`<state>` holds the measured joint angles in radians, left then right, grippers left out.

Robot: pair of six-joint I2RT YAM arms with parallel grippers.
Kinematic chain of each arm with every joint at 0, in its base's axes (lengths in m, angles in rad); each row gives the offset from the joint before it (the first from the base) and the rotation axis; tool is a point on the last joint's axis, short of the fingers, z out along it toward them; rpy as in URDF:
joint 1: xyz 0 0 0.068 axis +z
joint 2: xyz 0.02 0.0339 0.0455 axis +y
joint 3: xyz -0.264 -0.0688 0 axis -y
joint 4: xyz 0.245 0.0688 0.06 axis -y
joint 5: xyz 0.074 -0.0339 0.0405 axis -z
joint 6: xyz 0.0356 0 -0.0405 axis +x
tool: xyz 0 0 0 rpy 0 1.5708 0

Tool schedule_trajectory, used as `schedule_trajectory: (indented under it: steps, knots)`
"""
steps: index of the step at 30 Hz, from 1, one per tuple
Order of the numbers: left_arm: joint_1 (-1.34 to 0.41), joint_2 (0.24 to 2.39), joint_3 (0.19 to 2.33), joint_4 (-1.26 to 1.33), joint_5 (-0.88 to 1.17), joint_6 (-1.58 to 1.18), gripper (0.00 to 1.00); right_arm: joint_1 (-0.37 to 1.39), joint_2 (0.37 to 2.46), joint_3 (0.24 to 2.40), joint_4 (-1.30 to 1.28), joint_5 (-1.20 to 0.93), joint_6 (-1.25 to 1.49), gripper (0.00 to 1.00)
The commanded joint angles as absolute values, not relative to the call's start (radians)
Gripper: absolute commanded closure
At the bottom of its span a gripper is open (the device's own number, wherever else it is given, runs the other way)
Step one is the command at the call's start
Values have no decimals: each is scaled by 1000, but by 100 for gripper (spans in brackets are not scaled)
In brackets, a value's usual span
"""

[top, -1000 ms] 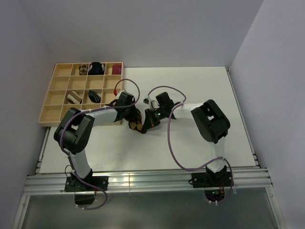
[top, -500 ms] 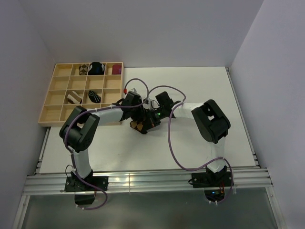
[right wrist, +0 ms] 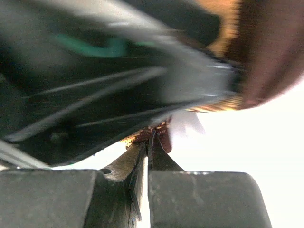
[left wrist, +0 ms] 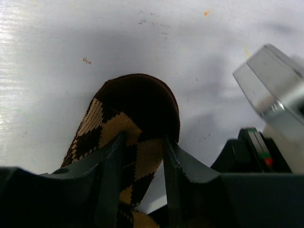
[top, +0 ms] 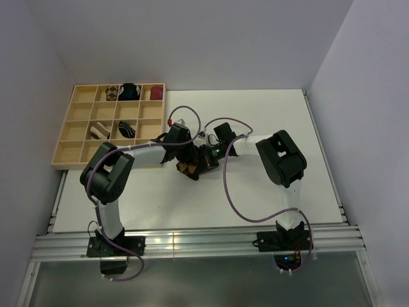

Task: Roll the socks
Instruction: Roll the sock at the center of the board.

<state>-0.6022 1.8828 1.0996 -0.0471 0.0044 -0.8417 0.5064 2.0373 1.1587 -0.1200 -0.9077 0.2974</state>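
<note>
Now the argyle sock (left wrist: pixel 128 118), right of the tray (top: pixel 69 151), is being clamped crosswise by the half-parted left gripper (left wrist: pixel 142 140), toe pointing away; its edge is seemingly being pinched by the closed right gripper (right wrist: pixel 149 142).

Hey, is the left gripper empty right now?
No, the left gripper is closed around the brown-and-tan argyle sock, which lies on the white table.
</note>
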Motion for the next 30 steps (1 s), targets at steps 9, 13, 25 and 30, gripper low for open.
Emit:
schedule_trajectory:
  steps: [9,13,25,30]
  knots:
    - [-618,1813,1039,31,49,-798,56,462,2108,1172,-138,-841,373,100]
    - [-630,1769,1043,58,43,-764,50,463,2106,1184,-164,-822,359,100]
    - [-640,1547,1028,3,-129,-893,35,485,2086,1200,-195,-788,325,100]
    - [-640,1447,936,-158,-245,-1067,40,495,2050,1183,-166,-785,308,100]
